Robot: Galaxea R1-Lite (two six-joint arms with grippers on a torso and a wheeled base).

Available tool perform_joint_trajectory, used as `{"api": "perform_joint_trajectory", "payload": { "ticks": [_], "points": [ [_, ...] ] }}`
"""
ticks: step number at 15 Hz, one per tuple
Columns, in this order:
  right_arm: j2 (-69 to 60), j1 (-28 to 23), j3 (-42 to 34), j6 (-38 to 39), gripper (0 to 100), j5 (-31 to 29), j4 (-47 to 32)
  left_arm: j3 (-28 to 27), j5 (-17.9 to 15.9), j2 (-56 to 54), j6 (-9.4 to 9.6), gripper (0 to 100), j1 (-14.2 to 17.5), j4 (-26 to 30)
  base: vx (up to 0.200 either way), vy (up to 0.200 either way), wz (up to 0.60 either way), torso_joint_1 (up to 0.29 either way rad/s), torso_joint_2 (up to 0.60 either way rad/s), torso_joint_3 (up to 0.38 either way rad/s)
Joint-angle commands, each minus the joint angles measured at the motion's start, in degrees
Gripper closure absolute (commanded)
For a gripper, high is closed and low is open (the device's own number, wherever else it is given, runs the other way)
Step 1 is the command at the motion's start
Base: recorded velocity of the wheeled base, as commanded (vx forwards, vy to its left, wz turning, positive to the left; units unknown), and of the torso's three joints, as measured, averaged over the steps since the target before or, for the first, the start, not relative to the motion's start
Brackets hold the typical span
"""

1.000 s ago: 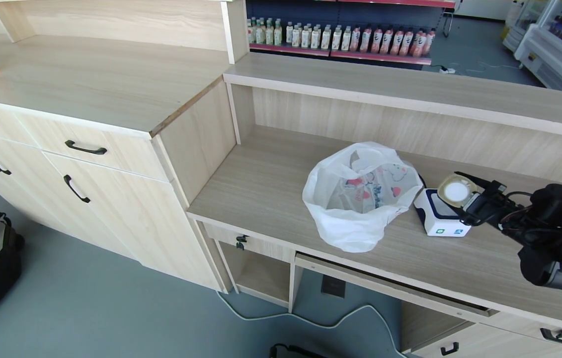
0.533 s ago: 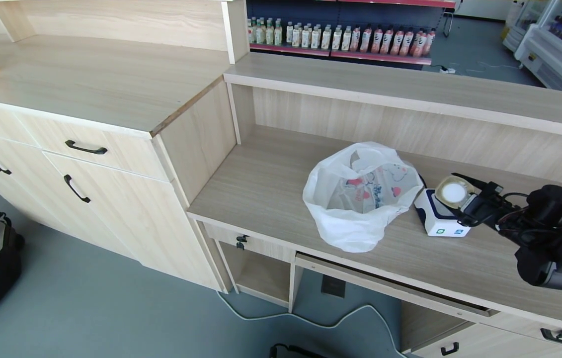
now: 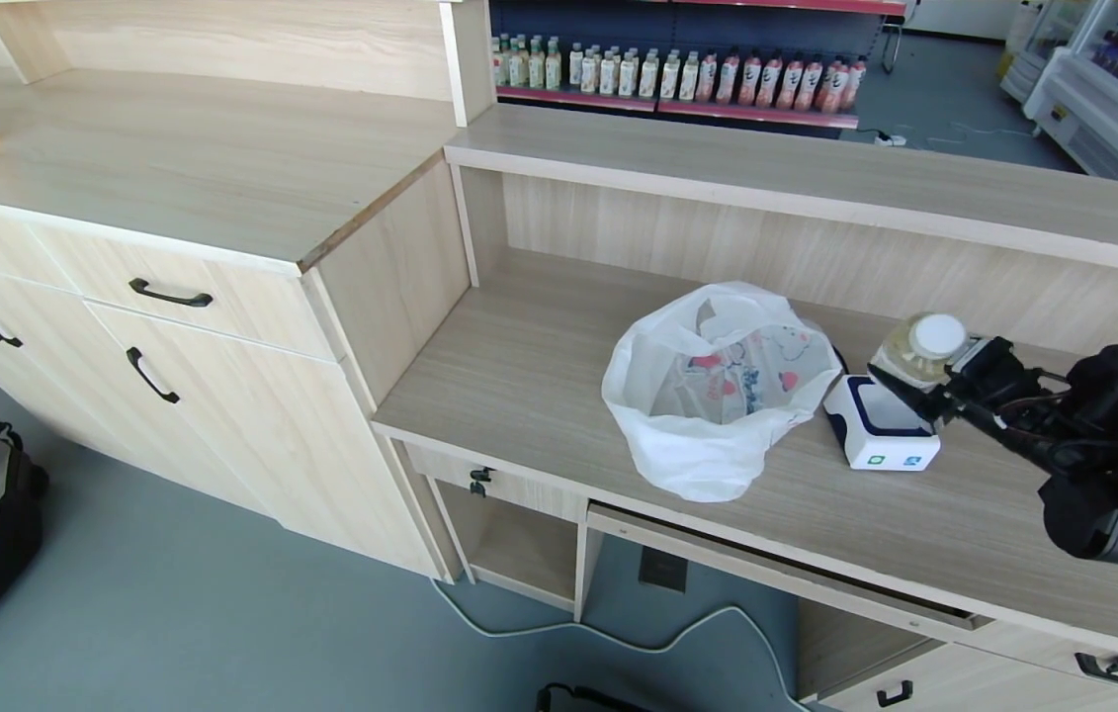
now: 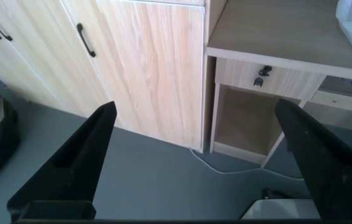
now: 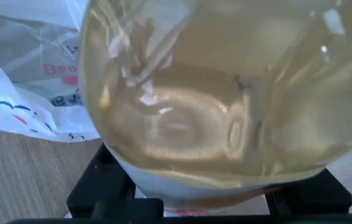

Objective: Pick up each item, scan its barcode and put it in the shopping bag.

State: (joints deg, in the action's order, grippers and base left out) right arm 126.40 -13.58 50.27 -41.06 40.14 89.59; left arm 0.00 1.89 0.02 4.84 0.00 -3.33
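Bottle over scanner — shopping bag just beside.

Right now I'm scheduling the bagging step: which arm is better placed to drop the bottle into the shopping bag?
Right. The right end effector grips the bottle near the scanner, beside the shopping bag; the left end effector hangs open above the floor, by the cabinets.

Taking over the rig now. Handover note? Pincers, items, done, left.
Right pincer: shut on the bottle, cap up, close above the scanner.
Left pincer: open, holding nothing, high over the floor by the cabinets.
Shopping bag: open on the counter, next to the scanner.
Done: bottle picked up.
Left: scan not confirmed; then put the bottle in the bag. Bag contents unclear.
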Motion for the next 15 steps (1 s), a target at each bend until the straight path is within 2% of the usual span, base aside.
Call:
{"api": "perform_joint_trajectory", "payload": {
  "ticks": [1, 2, 3, 4, 6, 7, 8, 9, 10, 15],
  "points": [
    [-17.16, 0.22, -5.8, 15.39, 100, -7.71, -2.49, 0.0, 0.04, -0.02, -0.01, 0, 0.0, -0.01, 0.0, 0.0, 0.0, 0.0, 0.0, 0.0],
    [-19.44, 0.05, -5.98, 19.52, 100, -11.58, -2.84, 0.0, 0.04, -0.02, -0.01, 0, 0.0, -0.01, 0.0, 0.0, 0.0, 0.0, 0.0, 0.0],
    [-23.92, -0.66, -6.07, 30.25, 100, -21.42, -4.69, 0.0, 0.04, -0.02, -0.01, 0, 0.0, -0.01, 0.0, 0.0, 0.0, 0.0, 0.0, 0.0],
    [-26.21, -1.1, -6.42, 33.68, 100, -26.87, -9.08, 0.0, 0.04, -0.02, -0.01, 0, 0.0, -0.01, 0.0, 0.0, 0.0, 0.0, 0.0, 0.0],
    [-31.22, -1.62, -6.94, 43.78, 100, -35.57, -23.58, 0.0, 0.04, -0.02, -0.01, 0, 0.0, -0.01, 0.0, 0.0, 0.0, 0.0, 0.0, 0.0],
    [-32.01, -0.48, -6.94, 46.24, 100, -38.03, -27.45, 0.0, 0.04, -0.02, -0.01, 0, 0.0, -0.01, 0.0, 0.0, 0.0, 0.0, 0.0, 0.0],
    [-32.62, 2.77, -6.94, 50.46, 100, -42.96, -32.46, 0.0, 0.04, -0.02, -0.01, 0, 0.0, -0.01, 0.0, 0.0, 0.0, 0.0, 0.0, 0.0],
    [-32.19, 5.14, -7.3, 53.36, 100, -47.53, -34.13, 0.0, 0.04, -0.02, -0.01, 0, 0.0, -0.01, 0.0, 0.0, 0.0, 0.0, 0.0, 0.0],
    [-31.92, 6.55, -8.44, 53.45, 100, -49.11, -33.87, 0.0, 0.04, -0.02, -0.01, 0, 0.0, -0.01, 0.0, 0.0, 0.0, 0.0, 0.0, 0.0],
    [-35.26, 9.1, -15.03, 52.92, 100, -49.2, -33.43, 0.0, 0.04, -0.02, -0.01, 0, 0.0, -0.01, 0.0, 0.0, 0.0, 0.0, 0.0, 0.0]
  ]
}}
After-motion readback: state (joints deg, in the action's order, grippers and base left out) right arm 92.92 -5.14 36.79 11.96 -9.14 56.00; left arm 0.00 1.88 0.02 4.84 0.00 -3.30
